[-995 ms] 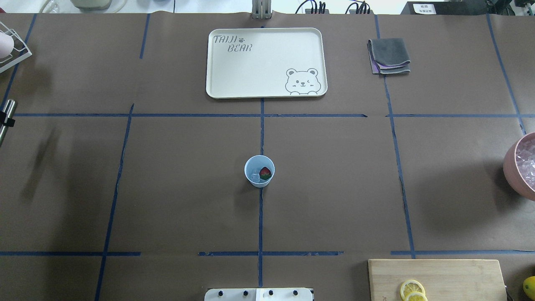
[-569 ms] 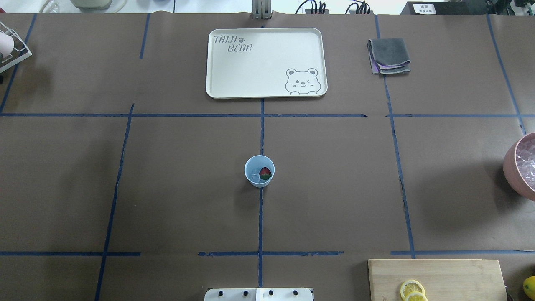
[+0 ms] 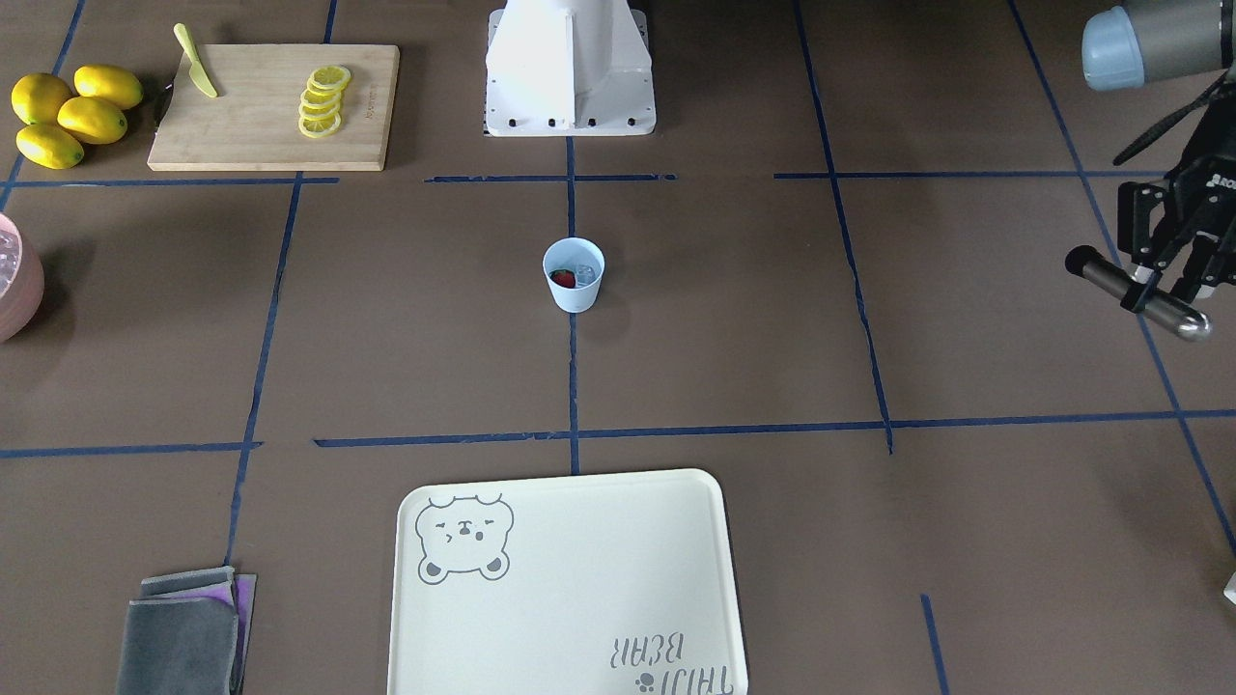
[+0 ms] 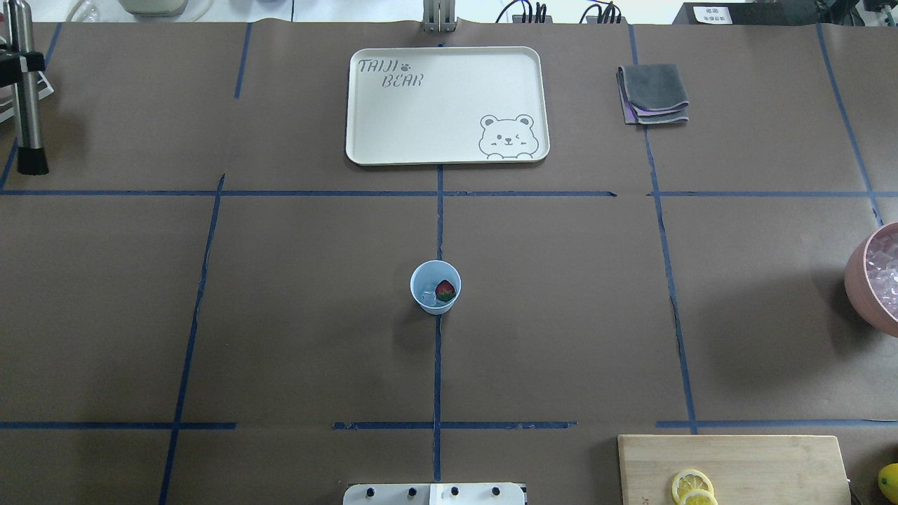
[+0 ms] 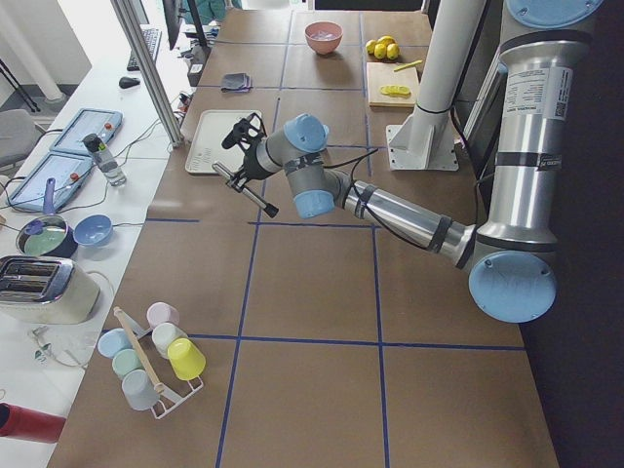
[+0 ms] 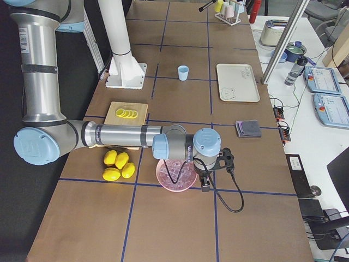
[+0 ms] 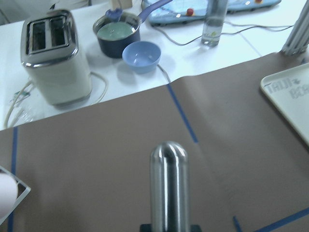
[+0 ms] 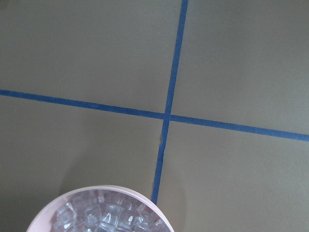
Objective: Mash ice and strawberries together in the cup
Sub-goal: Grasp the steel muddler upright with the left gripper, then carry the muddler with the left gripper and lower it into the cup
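My left gripper point(image 3: 1146, 288) is clenched on a slim steel rod with a black tip point(image 3: 1175, 315), well apart from the small pale blue plastic cup point(image 3: 574, 290) holding the red strawberry point(image 3: 563, 279) and clear ice point(image 3: 583, 271). My right gripper point(image 6: 206, 180) hangs by the round pink bowl point(image 6: 175, 191); it is empty, but I cannot tell whether it is open or closed.

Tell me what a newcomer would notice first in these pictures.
The pale blue cup stands alone at the table's middle, with a red strawberry and ice inside. At the table's edge on the robot's left, the left gripper holds a steel muddler above the table. The cream bear tray lies beyond the cup, and yellow lemons brighten the robot's right side.
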